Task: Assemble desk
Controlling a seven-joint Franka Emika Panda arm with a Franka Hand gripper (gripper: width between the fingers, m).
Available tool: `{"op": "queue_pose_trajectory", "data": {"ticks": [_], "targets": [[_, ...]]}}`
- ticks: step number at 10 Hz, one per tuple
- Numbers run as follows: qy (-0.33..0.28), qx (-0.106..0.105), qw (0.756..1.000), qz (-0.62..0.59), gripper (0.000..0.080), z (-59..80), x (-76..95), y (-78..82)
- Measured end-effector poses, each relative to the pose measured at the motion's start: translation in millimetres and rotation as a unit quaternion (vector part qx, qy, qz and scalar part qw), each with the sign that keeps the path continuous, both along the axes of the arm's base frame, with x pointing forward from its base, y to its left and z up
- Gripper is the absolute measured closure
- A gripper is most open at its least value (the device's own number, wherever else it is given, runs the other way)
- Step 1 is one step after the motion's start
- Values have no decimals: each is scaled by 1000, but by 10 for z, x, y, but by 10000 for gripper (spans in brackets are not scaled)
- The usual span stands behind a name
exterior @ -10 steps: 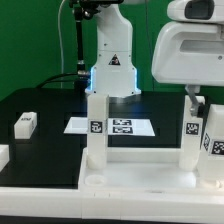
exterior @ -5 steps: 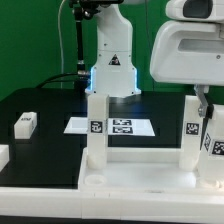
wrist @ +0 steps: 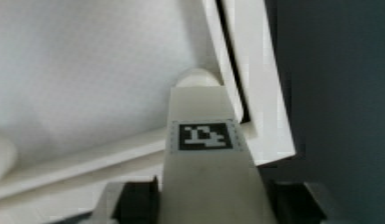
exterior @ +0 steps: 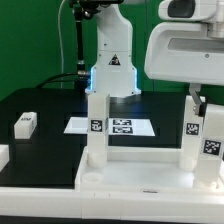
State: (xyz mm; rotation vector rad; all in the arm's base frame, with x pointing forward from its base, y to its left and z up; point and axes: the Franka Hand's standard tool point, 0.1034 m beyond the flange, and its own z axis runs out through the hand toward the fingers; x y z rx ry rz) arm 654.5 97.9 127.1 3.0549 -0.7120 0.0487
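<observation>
On a black table (exterior: 45,140) in front of the robot base (exterior: 112,42), the desk panel (exterior: 140,182), white and rimmed, lies across the foreground of the exterior view. Two white square-section legs stand upright from its far corners: the left standing leg (exterior: 95,125) and the right standing leg (exterior: 190,135), each with a black-and-white square tag partway up. At the exterior view's right edge, just beside the right standing leg, the held leg (exterior: 214,140) hangs under the arm's bulky white wrist housing (exterior: 188,50). It leans a little, its own tag facing the camera; whether its lower end touches the panel cannot be told. The wrist view shows the gripper (wrist: 208,198) closed narrowly on that leg, dark fingers (wrist: 128,200) pressed against its two sides. The tag sits in the middle of the leg's face, and the panel's rim runs past behind it. None of the tags carries letters or numerals, only blocky code patterns. Behind the panel the marker board (exterior: 112,126) lies flat on the table with several such tags printed on it. A loose leg (exterior: 26,123) lies on its side well apart toward the exterior view's left, tag up, and another white piece (exterior: 3,155) is cut off by that edge. A black triangular warning label (exterior: 114,62) on the robot base is too small to read; a blue light (exterior: 92,75) glows below it.
</observation>
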Motion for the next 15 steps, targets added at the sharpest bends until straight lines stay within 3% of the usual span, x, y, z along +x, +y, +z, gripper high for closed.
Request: {"op": "queue_pose_trajectory", "data": {"ticks": [4,8,13,14,15], "targets": [[-12,11,980,-198,509,-6,6,33],[-12,22,919,-394,509,-10,5,57],[-11,34,842,-538,509,-18,13,91],[-11,34,844,-536,509,-18,13,91],[-12,32,850,-525,432,-20,12,87]]}}
